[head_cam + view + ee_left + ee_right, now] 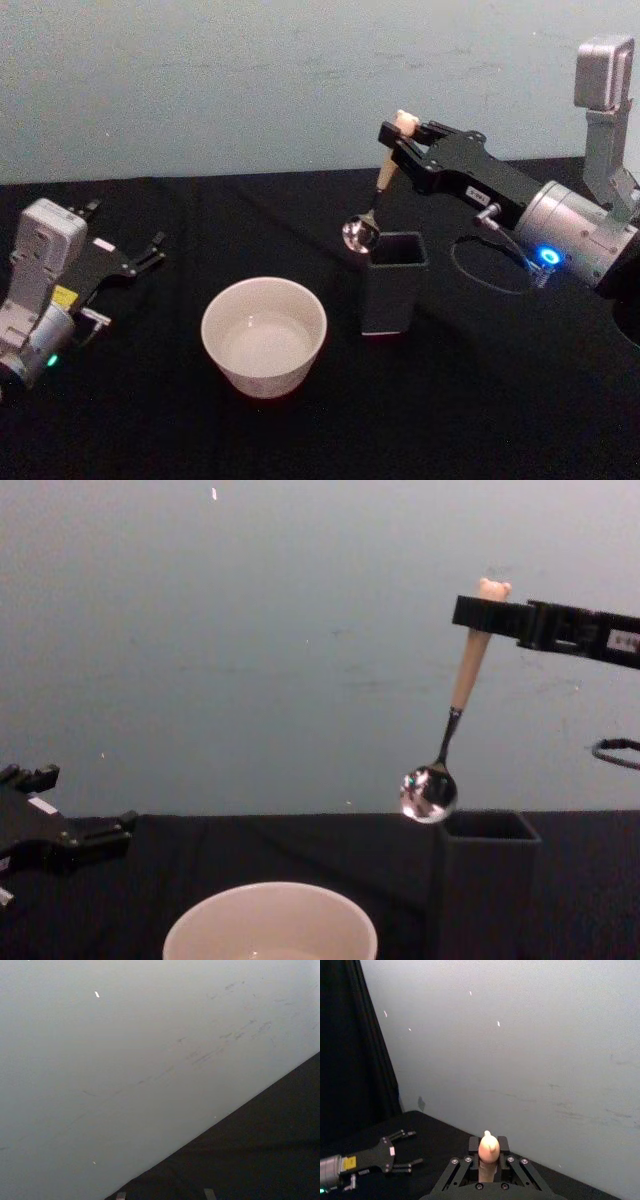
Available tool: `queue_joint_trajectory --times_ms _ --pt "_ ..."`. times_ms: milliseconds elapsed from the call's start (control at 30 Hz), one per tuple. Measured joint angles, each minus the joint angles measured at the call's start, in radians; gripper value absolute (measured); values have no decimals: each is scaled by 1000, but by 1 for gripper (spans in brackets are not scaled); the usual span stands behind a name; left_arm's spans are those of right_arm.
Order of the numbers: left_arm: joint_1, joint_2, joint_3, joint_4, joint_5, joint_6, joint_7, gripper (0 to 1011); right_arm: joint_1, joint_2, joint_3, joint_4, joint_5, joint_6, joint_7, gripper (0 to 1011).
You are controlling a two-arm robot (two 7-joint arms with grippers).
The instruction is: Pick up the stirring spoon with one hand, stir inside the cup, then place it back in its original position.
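My right gripper is shut on the stirring spoon's beige handle, just under its bear head. The spoon hangs tilted in the air, its shiny bowl just above and left of the dark grey square holder, clear of its rim. The cream-white cup stands on the black table, left of the holder and below the spoon. My left gripper rests open at the table's left side, far from the cup.
A black cloth covers the table, with a pale wall behind. A black cable loop hangs from my right arm, right of the holder. My left gripper appears small in the right wrist view.
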Motion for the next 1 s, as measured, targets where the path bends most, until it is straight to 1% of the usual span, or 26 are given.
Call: queue_joint_trajectory --times_ms 167,333,567,767,967,1000 --pt "0 0 0 0 0 0 0 1001 7 -10 -12 -8 4 -14 -10 214" --pt "0 0 0 0 0 0 0 1001 13 -12 -25 -11 11 -13 -8 214" --pt "0 0 0 0 0 0 0 1001 25 -14 -60 -6 10 0 -3 214" --pt "0 0 0 0 0 0 0 1001 40 -20 -103 19 -16 4 9 214" --pt "0 0 0 0 0 0 0 1001 47 -29 -133 43 -33 5 23 214" --pt "0 0 0 0 0 0 0 1001 47 -29 -133 43 -33 5 23 214"
